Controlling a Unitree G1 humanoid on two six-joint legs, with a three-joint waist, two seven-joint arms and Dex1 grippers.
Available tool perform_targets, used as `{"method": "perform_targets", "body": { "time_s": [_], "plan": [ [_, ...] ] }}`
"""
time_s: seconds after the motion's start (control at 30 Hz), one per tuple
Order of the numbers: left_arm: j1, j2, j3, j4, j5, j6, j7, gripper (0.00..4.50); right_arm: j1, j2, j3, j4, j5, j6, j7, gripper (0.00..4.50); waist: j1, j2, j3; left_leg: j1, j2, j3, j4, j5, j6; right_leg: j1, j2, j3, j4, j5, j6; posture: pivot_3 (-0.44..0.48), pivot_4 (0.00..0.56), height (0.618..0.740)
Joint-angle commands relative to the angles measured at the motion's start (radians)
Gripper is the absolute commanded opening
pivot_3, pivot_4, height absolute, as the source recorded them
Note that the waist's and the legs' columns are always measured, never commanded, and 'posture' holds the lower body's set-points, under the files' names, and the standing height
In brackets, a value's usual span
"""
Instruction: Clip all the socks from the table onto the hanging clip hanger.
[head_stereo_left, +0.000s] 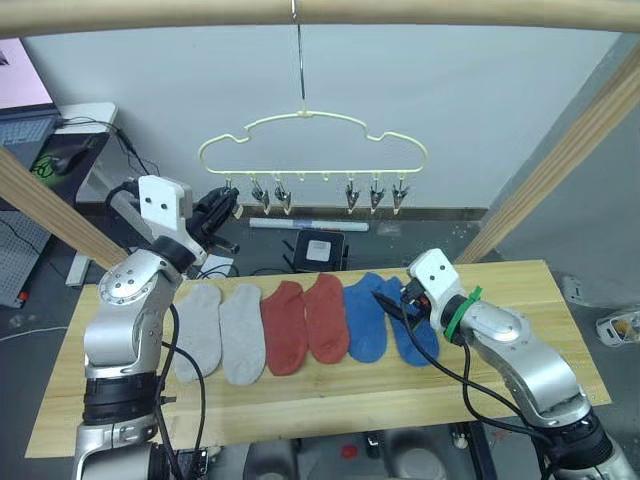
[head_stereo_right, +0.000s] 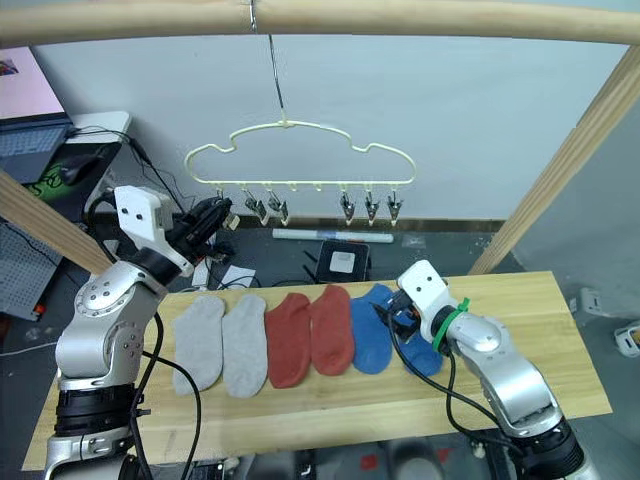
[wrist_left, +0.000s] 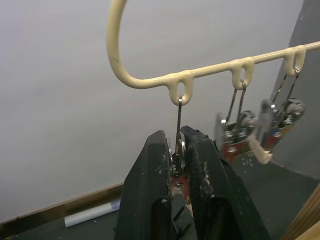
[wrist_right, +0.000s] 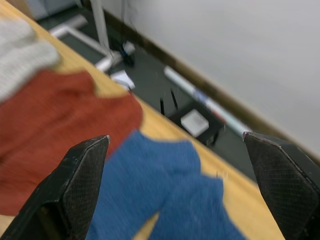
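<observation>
- Six socks lie side by side in a row on the surface (head_stereo_left: 520, 300), all soft knit: two light grey socks (head_stereo_left: 220, 330) on the left, two rust red socks (head_stereo_left: 305, 322) in the middle, two blue socks (head_stereo_left: 368, 315) on the right.
- No sock is clipped up yet.
- The clip hanger (head_stereo_left: 312, 135), thin pale-yellow wire in a cloud outline, hangs by its metal hook from a round wooden pole (head_stereo_left: 450, 12) above and behind the surface.
- Small silver clips (head_stereo_left: 375, 197) dangle along its lower bar.
- Left gripper (wrist_left: 179, 155) is up at the hanger's left end, jaws closed on the leftmost clip (wrist_left: 178, 157).
- Right gripper (wrist_right: 175, 150) hovers low over the blue socks, jaws spread wide, holding nothing.
- The surface is pale yellowish planks with visible grain.
- Behind: a plain grey-white wall, dark floor, cables, and a laptop (head_stereo_left: 25, 105) off to the left.
</observation>
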Motion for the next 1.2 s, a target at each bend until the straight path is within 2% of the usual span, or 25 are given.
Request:
{"method": "perform_targets", "body": {
  "time_s": [0.03,0.2,0.53,0.8,1.0,1.1,1.2],
  "plan": [
    [0.018,0.012,0.010,-0.063,-0.001,0.018,0.013,0.16,0.009,0.015,0.011,0.048,-0.041,-0.026,-0.026,4.50,0.006,0.001,0.011,-0.001,0.000,0.000,0.000,0.000,0.000,-0.001,-0.001,0.000,0.001,0.000,0.000,-0.113,0.352,0.736],
    [0.032,0.014,0.015,-0.096,-0.008,0.043,0.024,0.16,0.011,0.049,0.013,0.178,-0.096,-0.104,-0.057,4.50,0.019,0.004,0.020,-0.008,0.000,0.001,0.000,0.000,0.000,-0.009,-0.001,0.001,0.002,0.000,0.000,-0.096,0.364,0.736],
    [0.041,0.015,0.014,-0.119,-0.011,0.063,0.026,0.16,-0.014,0.164,-0.087,0.373,-0.091,-0.203,-0.122,4.50,0.022,0.007,0.038,-0.008,0.000,0.002,0.000,0.000,-0.002,-0.009,-0.001,0.001,0.002,0.000,0.000,-0.087,0.377,0.736],
    [0.049,0.013,0.012,-0.133,-0.013,0.072,0.026,0.16,0.003,0.193,-0.142,0.387,-0.076,-0.224,-0.126,4.50,0.022,0.008,0.041,-0.008,0.000,0.002,0.000,0.000,-0.005,-0.009,-0.001,0.001,0.001,-0.001,0.002,-0.083,0.380,0.736],
    [0.057,0.010,0.009,-0.141,-0.014,0.076,0.025,0.16,-0.002,0.205,-0.137,0.415,-0.096,-0.198,-0.140,4.50,0.022,0.009,0.043,-0.008,0.000,0.002,0.000,0.000,-0.008,-0.009,-0.001,0.002,0.001,-0.001,0.002,-0.082,0.381,0.736],
    [0.058,0.010,0.008,-0.142,-0.013,0.077,0.025,0.16,-0.007,0.205,-0.136,0.422,-0.105,-0.187,-0.145,3.87,0.022,0.009,0.043,-0.008,0.000,0.002,-0.001,-0.001,-0.009,-0.009,-0.001,0.002,0.001,-0.001,0.002,-0.081,0.381,0.736],
    [0.060,0.009,0.008,-0.144,-0.013,0.077,0.026,0.16,-0.009,0.205,-0.136,0.425,-0.112,-0.174,-0.147,2.85,0.022,0.009,0.043,-0.008,0.000,0.003,-0.001,-0.001,-0.010,-0.010,-0.001,0.002,0.001,-0.001,0.002,-0.081,0.381,0.736]
  ]
}}
